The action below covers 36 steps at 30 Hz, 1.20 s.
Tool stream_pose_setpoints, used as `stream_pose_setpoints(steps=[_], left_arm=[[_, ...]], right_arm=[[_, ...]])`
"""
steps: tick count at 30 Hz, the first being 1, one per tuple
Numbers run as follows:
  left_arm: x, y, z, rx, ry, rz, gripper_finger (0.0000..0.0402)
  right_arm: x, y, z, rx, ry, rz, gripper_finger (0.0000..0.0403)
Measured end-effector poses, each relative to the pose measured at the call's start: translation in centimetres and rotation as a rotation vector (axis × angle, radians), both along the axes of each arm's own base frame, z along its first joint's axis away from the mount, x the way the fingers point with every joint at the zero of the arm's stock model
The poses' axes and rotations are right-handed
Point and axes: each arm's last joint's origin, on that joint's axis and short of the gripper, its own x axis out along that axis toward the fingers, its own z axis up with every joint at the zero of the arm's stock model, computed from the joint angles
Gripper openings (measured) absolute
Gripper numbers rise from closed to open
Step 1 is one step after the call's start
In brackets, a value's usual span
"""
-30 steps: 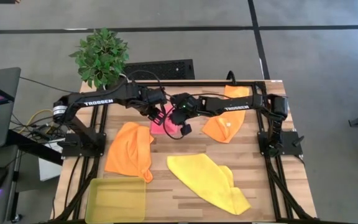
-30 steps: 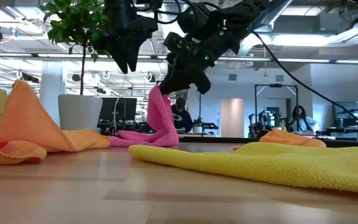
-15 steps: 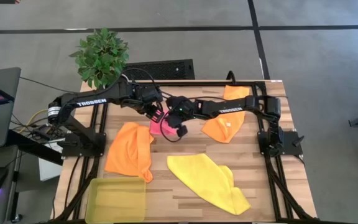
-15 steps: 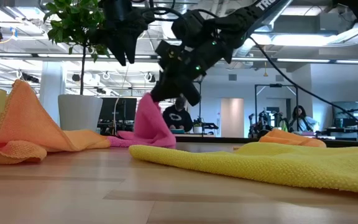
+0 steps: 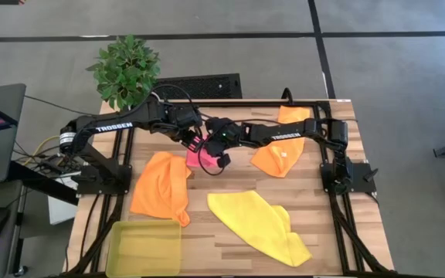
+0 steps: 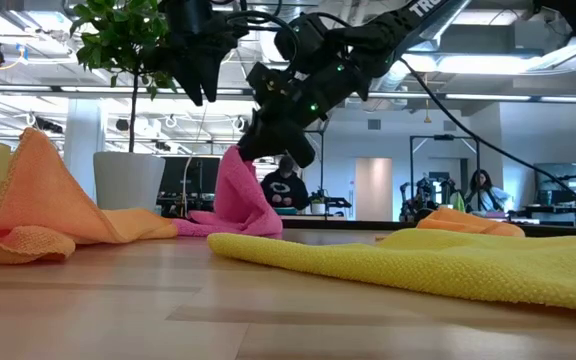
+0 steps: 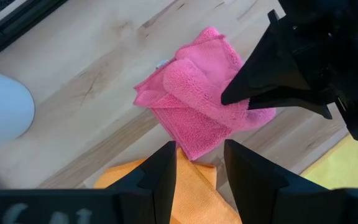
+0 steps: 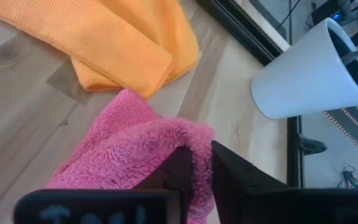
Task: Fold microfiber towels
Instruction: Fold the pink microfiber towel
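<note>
On the wooden table's [image 5: 338, 232] far-left corner stands a potted plant [image 5: 127, 71]; a translucent yellow-green tray [image 5: 144, 248] occupies its near-left corner.

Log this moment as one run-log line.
step: folding pink towel | right gripper: pinching its raised fold | left gripper: open above it | orange and yellow towels: unfolded

Lighting: even, bright, diffuse overhead light; ceiling fixtures show as strips in the low view. Shadows: soft, faint, close under the arms and cloths on the table [image 5: 230, 251]. Glare: mild sheen on the white pot [image 8: 316, 74]. Focus: the low view's near tabletop is blurred; the yellow towel [image 6: 438, 262] is soft-edged. The wrist views' nearest dark fingers are blurred.
</note>
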Motion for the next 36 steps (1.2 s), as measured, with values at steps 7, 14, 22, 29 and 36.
stream_pose_setpoints(steps=[7, 14, 22, 29, 36], left_arm=[[0.0, 0.0, 0.0, 0.000, 0.000, 0.000, 0.0126], [0.0, 0.0, 0.0, 0.000, 0.001, -0.001, 0.0126], [0.0, 0.0, 0.0, 0.001, 0.006, -0.009, 0.0126], [0.0, -0.1, 0.0, -0.015, 0.003, -0.014, 0.0126], [0.0, -0.1, 0.0, -0.031, 0.000, -0.022, 0.0126]], right_arm=[[0.1, 0.0, 0.2, -0.005, -0.025, -0.001, 0.0158], [0.4, 0.3, 0.5, -0.069, -0.056, -0.038, 0.0239], [0.7, 1.5, 0.6, -0.200, -0.057, 0.134, 0.0255], [0.6, 1.4, 0.5, -0.092, -0.058, 0.123, 0.0255], [0.4, 0.9, 0.3, -0.066, -0.042, 0.102, 0.0255]])
